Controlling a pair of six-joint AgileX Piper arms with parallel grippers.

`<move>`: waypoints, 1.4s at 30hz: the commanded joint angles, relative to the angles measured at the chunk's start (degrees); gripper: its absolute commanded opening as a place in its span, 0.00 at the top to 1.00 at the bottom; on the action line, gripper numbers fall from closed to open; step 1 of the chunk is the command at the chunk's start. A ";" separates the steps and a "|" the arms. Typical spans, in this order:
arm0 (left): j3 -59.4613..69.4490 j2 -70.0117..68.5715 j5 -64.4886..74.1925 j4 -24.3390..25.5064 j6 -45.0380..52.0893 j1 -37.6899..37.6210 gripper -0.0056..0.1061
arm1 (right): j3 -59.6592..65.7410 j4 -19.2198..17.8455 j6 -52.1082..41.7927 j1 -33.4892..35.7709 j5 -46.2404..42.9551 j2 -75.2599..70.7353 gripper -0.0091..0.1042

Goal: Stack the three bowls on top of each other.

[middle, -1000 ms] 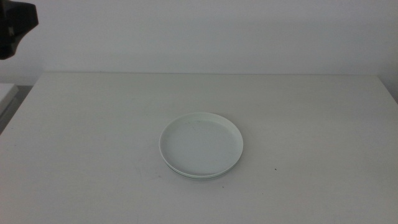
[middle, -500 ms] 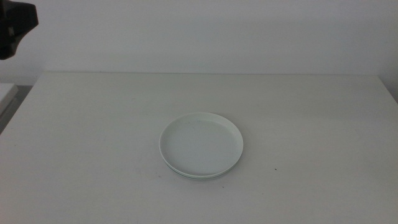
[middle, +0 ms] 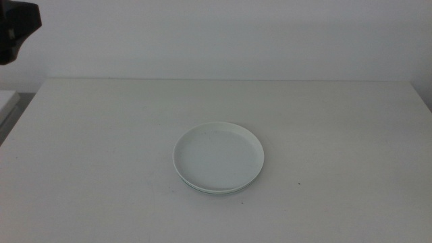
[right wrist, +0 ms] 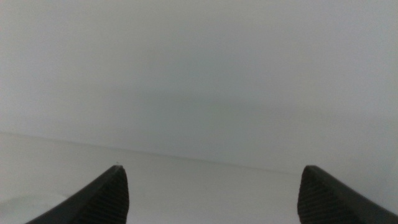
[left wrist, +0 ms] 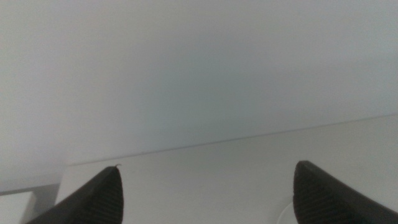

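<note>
A stack of shallow round bowls (middle: pixel 218 156) sits at the middle of the white table (middle: pixel 337 135). The top bowl looks pale whitish green. A second, white rim (middle: pixel 214 191) shows under its near edge. No grey bowl can be made out. Part of my left gripper shows in the middle view. My left gripper (left wrist: pixel 208 167) is open and empty, held above the table and facing the wall. A faint curved rim (left wrist: pixel 283 214) shows low between its jaws. My right gripper (right wrist: pixel 212 168) is open and empty too, also facing the wall.
Part of my left gripper hangs at the top left corner of the middle view. A white ledge (middle: pixel 7 101) lies beyond the table's left edge. A plain wall stands behind the table.
</note>
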 commanded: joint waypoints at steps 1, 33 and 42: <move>1.84 -1.99 -2.61 -2.12 0.03 0.00 0.11 | 3.04 -1.40 -0.21 -0.15 -0.74 -1.91 0.10; 58.24 -47.82 -14.86 1.59 0.03 0.23 0.11 | 37.59 1.95 0.03 -0.38 -8.30 -29.16 0.10; 58.24 -47.82 -14.42 2.00 -0.06 1.93 0.11 | 37.59 2.04 0.02 -0.38 -8.55 -29.16 0.10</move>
